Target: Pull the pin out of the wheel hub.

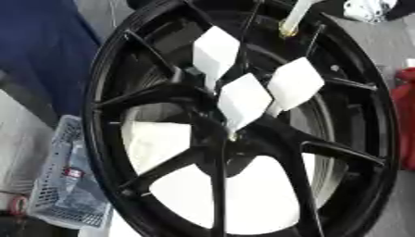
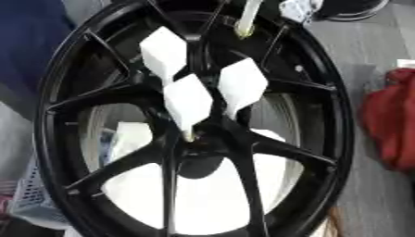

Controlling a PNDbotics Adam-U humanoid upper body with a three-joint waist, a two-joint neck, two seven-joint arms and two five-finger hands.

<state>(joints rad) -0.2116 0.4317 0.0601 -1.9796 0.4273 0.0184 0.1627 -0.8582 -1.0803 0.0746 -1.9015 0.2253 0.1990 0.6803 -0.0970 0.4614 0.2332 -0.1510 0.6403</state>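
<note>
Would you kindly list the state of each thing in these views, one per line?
Wheel hub: black, tilted across the view, spokes uncovered.
White pins: three, standing in the hub's centre, none pulled out.
Grey basket: resting at the lower left behind the rim.
Red object: lying to the right of the rim.
Robot's hands: one partly in view at the top edge.

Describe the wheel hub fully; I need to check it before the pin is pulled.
The wheel hub is a glossy black spoked rim, seemingly metal, filling the view and lying askew. Thin paired spokes meet at its centre. Three white, flag-like pieces stand near the centre. A pale robot finger with a brassy tip reaches its upper rim. Part of a hand shows at the top edge.
</note>
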